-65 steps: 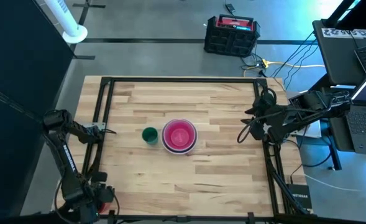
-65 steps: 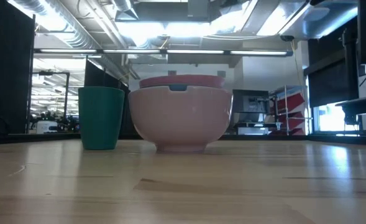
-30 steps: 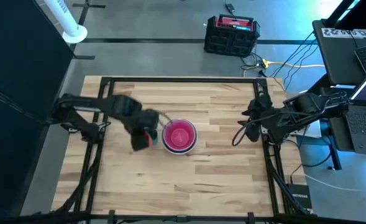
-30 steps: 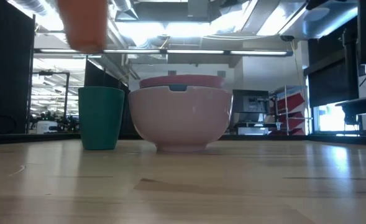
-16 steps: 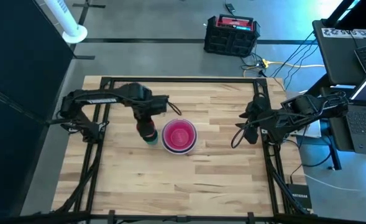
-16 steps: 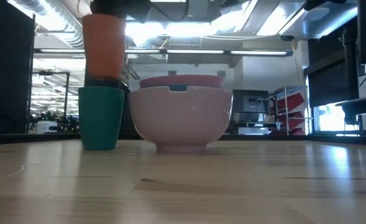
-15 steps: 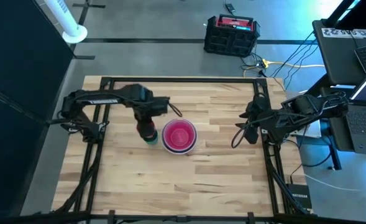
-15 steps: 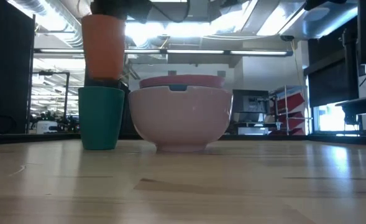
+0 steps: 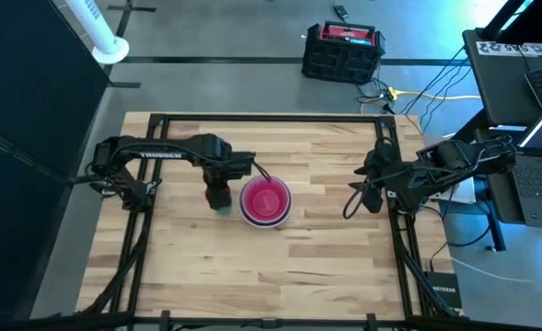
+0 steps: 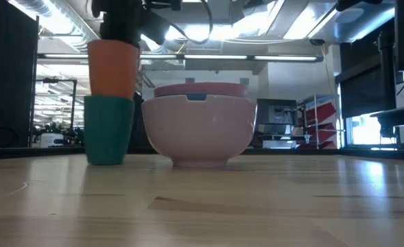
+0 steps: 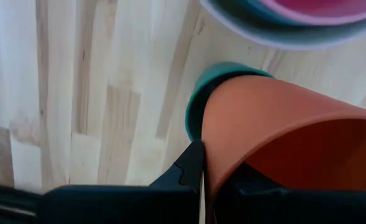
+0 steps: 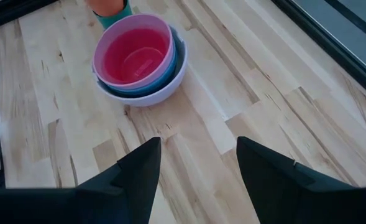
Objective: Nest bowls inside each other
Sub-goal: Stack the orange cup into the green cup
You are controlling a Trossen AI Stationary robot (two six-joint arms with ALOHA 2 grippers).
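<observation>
The bowls stand nested in one stack at the table's middle: a magenta one inside a blue one, inside a pale pink one. Just left of the stack stands a green cup. An orange cup stands upright with its bottom inside the green cup's mouth. My left gripper is above it, shut on it. My right gripper hangs open at the table's right edge with nothing between its fingers. My left gripper pinches the orange cup's wall at the rim, one finger outside and one inside the cup. The fingers come from above, pointing down. The cup hangs upright below them, its bottom inside the green cup's mouth.
A black frame borders the wooden tabletop. Bare wood lies in front of the stack and between the stack and my right gripper. A black and red case sits on the floor beyond the far edge.
My left gripper has carried the orange cup toward the stack and up, from lower down to the left of the green cup to right over it. The orange cup's bottom has gone into the green cup. The stack and my right gripper have kept still.
</observation>
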